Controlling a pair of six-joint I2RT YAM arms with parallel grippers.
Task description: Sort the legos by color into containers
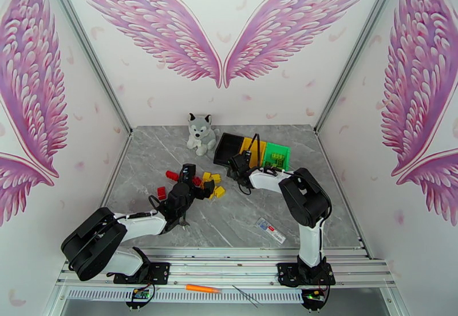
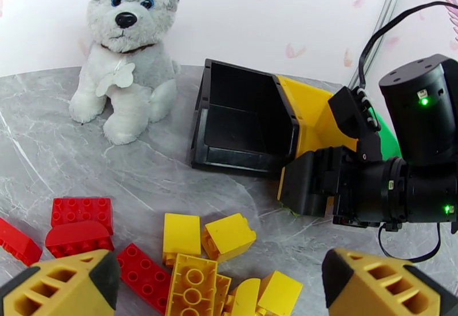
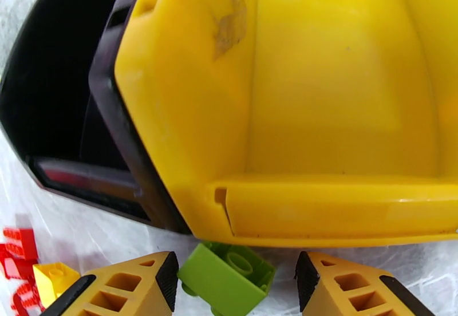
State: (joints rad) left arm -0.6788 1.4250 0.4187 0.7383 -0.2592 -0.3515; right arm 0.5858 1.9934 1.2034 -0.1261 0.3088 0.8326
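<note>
Looks like a robot test booth in a lab, not a home. Boxed in by white walls [image 1: 172, 99] printed with pink wings [image 1: 166, 31], joined at the corners by metal posts [image 1: 89, 48]. Floored with a grey marble-look tabletop [image 1: 229, 220]. Fitted with a left arm [image 1: 131, 225] and a right arm [image 1: 309, 202] bolted to a metal rail [image 1: 229, 268]. Left with an orange-handled tool [image 1: 203, 288] on the front ledge.

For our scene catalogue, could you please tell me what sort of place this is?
Likely a staged robot test booth: pink wing murals, a marble-look table and a metal mounting rail.
</note>
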